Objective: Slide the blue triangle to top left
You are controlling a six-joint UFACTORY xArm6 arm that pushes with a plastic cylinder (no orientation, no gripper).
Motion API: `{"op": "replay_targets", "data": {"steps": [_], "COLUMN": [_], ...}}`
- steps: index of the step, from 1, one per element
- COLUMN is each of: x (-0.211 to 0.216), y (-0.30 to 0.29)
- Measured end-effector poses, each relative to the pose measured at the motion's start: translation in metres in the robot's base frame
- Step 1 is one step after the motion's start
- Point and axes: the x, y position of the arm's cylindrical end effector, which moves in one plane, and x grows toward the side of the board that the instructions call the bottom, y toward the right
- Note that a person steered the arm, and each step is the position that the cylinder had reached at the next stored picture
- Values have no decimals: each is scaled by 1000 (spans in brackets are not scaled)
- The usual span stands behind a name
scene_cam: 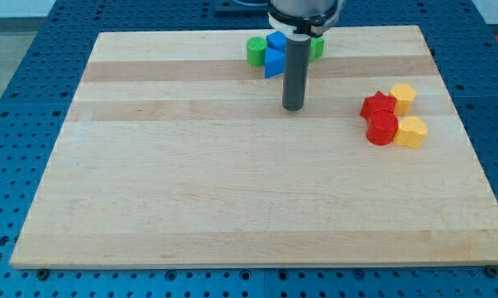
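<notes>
The blue triangle [271, 63] lies near the view's top centre of the wooden board [191, 182]. A blue block [275, 41] touches it from above. A green block [256, 51] sits against its left side. My rod comes down from the view's top and my tip [293, 107] rests on the board just below and right of the blue triangle, a small gap apart. Another green block [317, 47] shows partly behind the rod on the right.
At the view's right sits a tight cluster: a red star-like block [377, 105], a red cylinder [382, 129], a yellow block [403, 97] and a second yellow block [412, 132]. The board lies on a blue perforated table [17, 99].
</notes>
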Motion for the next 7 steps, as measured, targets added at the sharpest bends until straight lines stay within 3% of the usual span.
{"op": "replay_targets", "data": {"steps": [4,7], "x": [-31,-86], "y": [3,36]}}
